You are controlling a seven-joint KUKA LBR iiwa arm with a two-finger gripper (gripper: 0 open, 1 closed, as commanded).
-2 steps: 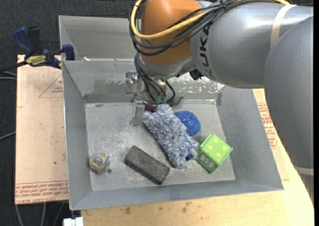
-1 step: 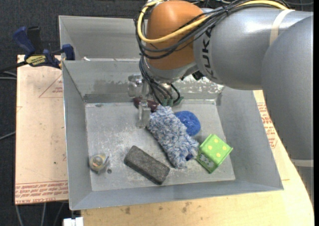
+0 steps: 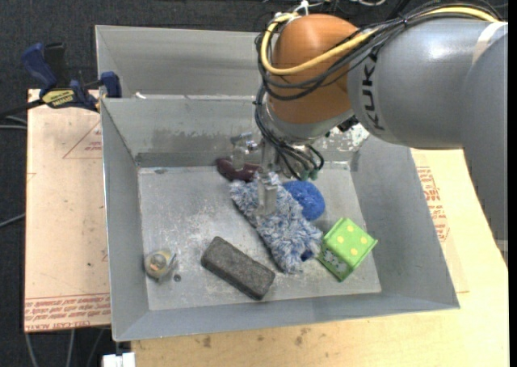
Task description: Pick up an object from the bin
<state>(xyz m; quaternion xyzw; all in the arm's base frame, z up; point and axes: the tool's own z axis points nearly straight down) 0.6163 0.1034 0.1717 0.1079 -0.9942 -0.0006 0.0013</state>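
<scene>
The gripper (image 3: 267,179), largely hidden beneath the arm (image 3: 436,74) marked KUKA, stands over a shaggy blue-white cloth (image 3: 279,228), open or closed unclear, a blue ball (image 3: 309,200) just beside it.

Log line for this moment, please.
gripper | over shaggy blue-white cloth, mid bin | nearest: blue ball, dark red piece | nothing lifted

One each: shaggy cloth (image 3: 275,228), blue ball (image 3: 311,198), green die (image 3: 348,248), grey block (image 3: 237,267), small ring (image 3: 160,262), maroon lump (image 3: 234,169).

The grey metal bin (image 3: 121,220) looks matt, its floor scuffed and dusty. A blue-and-white shaggy cloth (image 3: 279,232) is fluffy; the dark grey oblong block (image 3: 237,267) looks rough; the robot's orange dome cover (image 3: 311,50) is smooth, glossy.
</scene>
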